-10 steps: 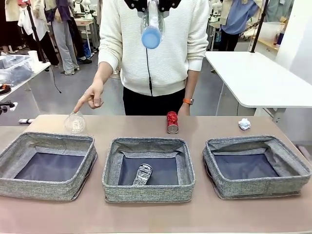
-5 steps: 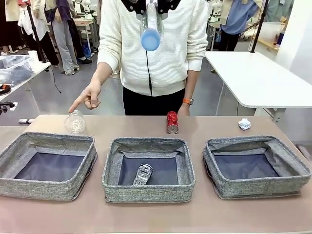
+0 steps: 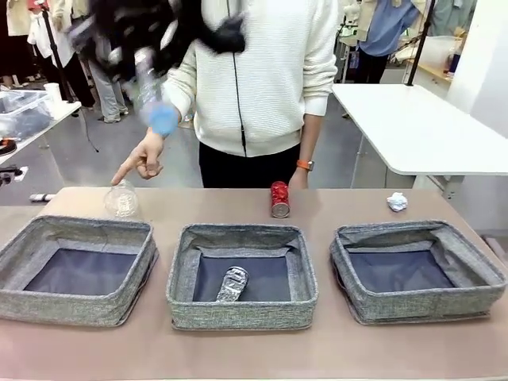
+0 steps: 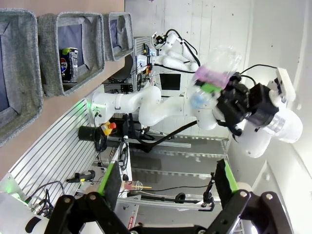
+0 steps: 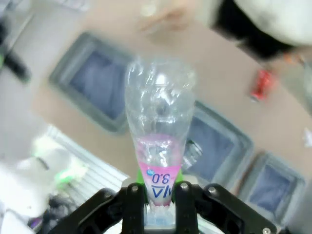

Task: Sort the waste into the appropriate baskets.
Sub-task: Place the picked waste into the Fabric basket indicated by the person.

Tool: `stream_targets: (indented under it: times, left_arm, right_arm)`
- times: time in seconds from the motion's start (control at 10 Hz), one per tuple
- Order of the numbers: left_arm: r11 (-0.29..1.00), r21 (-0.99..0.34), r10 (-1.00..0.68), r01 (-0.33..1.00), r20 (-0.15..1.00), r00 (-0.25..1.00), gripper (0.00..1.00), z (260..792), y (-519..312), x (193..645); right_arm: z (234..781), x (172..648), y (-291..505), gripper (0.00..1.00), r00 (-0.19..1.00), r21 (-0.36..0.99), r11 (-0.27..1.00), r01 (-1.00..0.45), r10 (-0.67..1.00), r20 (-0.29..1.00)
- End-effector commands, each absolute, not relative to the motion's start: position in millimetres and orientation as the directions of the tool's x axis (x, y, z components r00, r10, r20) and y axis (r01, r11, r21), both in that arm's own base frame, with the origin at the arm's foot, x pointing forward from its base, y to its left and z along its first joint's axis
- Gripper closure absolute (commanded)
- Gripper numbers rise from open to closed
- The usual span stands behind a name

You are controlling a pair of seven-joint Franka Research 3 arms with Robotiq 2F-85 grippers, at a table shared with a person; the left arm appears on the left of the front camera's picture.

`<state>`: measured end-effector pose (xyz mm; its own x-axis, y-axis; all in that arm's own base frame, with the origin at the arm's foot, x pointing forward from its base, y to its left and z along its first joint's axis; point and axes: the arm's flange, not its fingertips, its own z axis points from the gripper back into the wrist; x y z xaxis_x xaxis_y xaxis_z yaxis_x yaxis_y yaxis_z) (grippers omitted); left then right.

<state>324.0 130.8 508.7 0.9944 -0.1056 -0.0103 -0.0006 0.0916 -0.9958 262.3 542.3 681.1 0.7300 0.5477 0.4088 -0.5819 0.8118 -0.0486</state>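
Now, across the table (image 3: 333, 349) three baskets (image 3: 71, 305) sit in a row. Right gripper (image 5: 156, 187) clamps the bottle (image 5: 158, 112) aloft over the table's left half; left gripper (image 4: 165, 183) gapes wide, empty. Crushed can (image 3: 231, 284) lies in the middle basket (image 3: 238, 313). Behind the baskets sit the red can (image 3: 280, 198), container (image 3: 121, 200) and paper ball (image 3: 397, 202); a hand (image 3: 143, 163) points at the container.
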Motion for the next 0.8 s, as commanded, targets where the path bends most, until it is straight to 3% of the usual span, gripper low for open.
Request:
stream_targets:
  times: [0.0,0.2,0.3,0.4,0.5,0.6,0.7]
  left_arm:
    - [0.084,-0.996,-0.098,0.011,0.002,0.995,0.0,511,130,324]
    - [0.084,-0.996,-0.098,0.011,0.002,0.995,0.0,511,130,324]
    - [0.084,-0.996,-0.098,0.011,0.002,0.995,0.0,511,130,324]
    - [0.084,-0.996,-0.098,0.011,0.002,0.995,0.0,511,130,324]
    - [0.084,-0.996,-0.098,0.011,0.002,0.995,0.0,511,130,324]
    - [0.084,-0.996,-0.098,0.011,0.002,0.995,0.0,511,130,324]
    - [0.084,-0.996,-0.098,0.011,0.002,0.995,0.0,511,130,324]
  right_arm:
    - [614,281,568,0.79,0.594,0.034,0.633,-0.773,0.705,0.388]
    - [560,279,598,0.79,0.47,0.123,0.471,-0.874,0.753,0.46]
    - [543,277,610,0.79,0.506,0.105,0.501,-0.859,0.802,0.317]
    - [570,278,613,0.79,0.531,0.065,0.565,-0.823,0.723,0.442]
    - [570,278,613,0.79,0.531,0.065,0.565,-0.823,0.723,0.442]
    - [535,282,623,0.79,0.512,0.095,0.521,-0.848,0.761,0.399]
    - [525,292,615,0.79,0.483,0.098,0.495,-0.863,0.756,0.441]
